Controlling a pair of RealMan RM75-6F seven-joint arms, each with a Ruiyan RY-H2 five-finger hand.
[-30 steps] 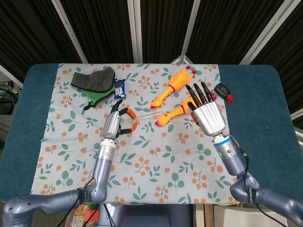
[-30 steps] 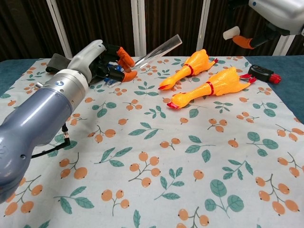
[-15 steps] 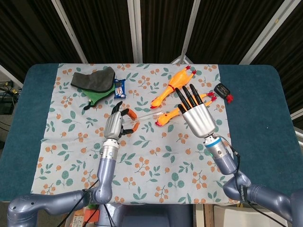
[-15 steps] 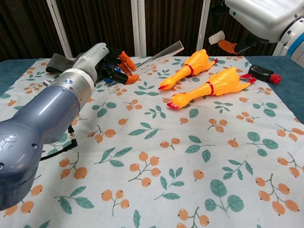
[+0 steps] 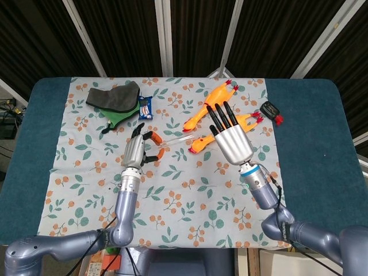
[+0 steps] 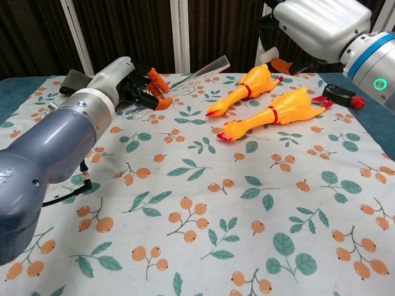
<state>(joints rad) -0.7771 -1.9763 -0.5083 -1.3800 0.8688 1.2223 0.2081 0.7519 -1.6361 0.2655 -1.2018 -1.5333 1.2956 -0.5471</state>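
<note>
Left hand (image 5: 137, 150) grips clear tube (image 5: 175, 138) above worktop centre | right hand (image 5: 230, 133) spread, holding small white cap, over rubber chickens (image 5: 208, 103) at 1 o'clock | leaf-print cloth (image 5: 172, 201) on blue worktop (image 5: 310, 132) | dark slatted wall (image 5: 115, 34) at 12

The head view looks steeply down from above the robot, taking in the whole leaf-and-berry printed tablecloth (image 5: 190, 190). The chest view sits low and close, facing 12 o'clock. Both share the two orange rubber chickens (image 6: 271, 114).
</note>
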